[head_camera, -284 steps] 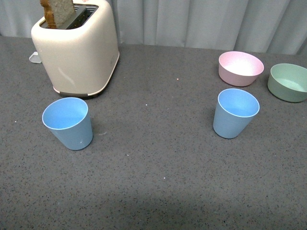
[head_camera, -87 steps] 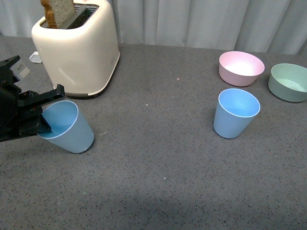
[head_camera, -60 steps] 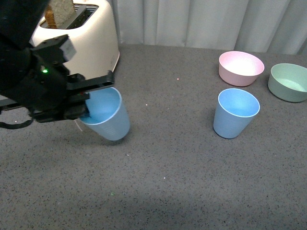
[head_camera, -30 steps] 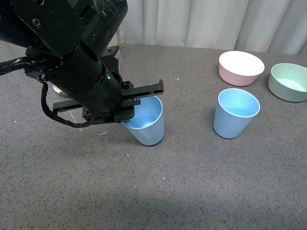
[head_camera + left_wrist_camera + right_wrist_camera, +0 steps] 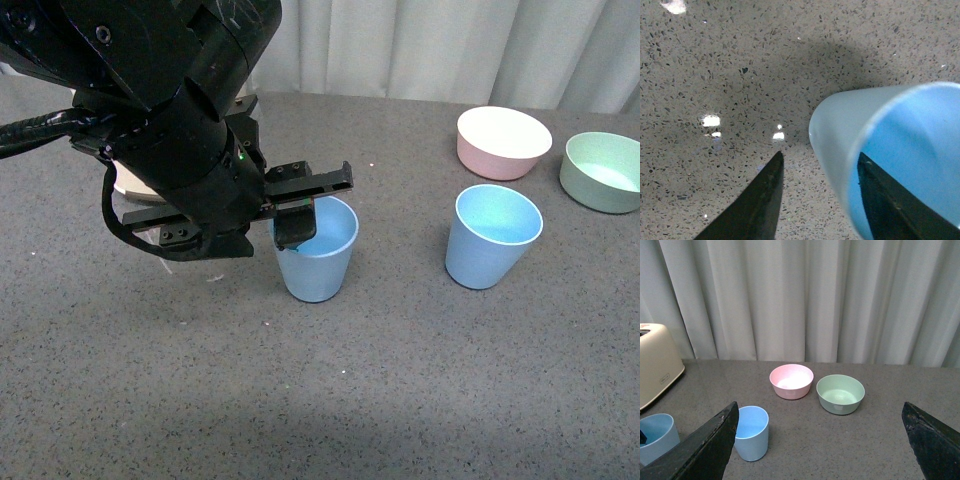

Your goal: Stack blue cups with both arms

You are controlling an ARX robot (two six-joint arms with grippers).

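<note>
Letting go of the first blue cup's rim, the left end effector (image 5: 298,214) has one finger inside, one outside, near the middle of the counter (image 5: 420,400). The second blue cup (image 5: 492,238) stands well apart, untouched. The right end effector (image 5: 820,450) hangs spread wide, empty. Stacking is still outstanding.

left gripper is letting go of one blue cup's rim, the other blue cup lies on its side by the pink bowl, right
Not on its side: the front view shows the other blue cup standing upright by the pink bowl. The left gripper is letting go of one blue cup's rim.
</note>
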